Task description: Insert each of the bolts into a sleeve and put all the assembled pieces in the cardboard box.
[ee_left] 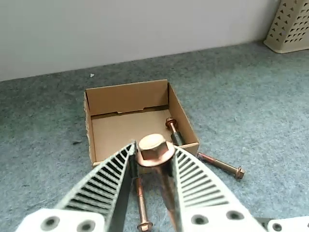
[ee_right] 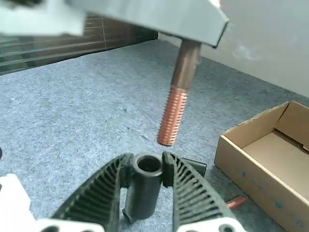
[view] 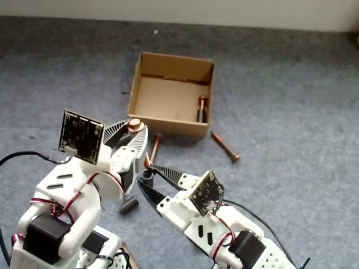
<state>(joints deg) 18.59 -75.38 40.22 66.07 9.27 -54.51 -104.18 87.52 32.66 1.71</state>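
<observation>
The cardboard box (view: 168, 126) sits just beyond my left claw (ee_left: 153, 148), with an assembled piece (view: 202, 109) against its inner wall. That claw is clamped on a copper bolt (ee_right: 176, 106), threads pointing down, just above my right claw (ee_right: 146, 162), which grips a black sleeve (ee_right: 144, 188) upright, bore open, not touching the bolt tip. A loose bolt (view: 225, 147) lies beside the box.

I'm watching through the high camera, which is looking steeply down across the workspace at the cardboard box (view: 168, 101). The left wrist camera is facing along the left gripper (ee_left: 153, 151) at that box, close in. The right wrist camera is sitting low behind the right gripper (ee_right: 146, 162), catching what is probably the same box's corner.
</observation>
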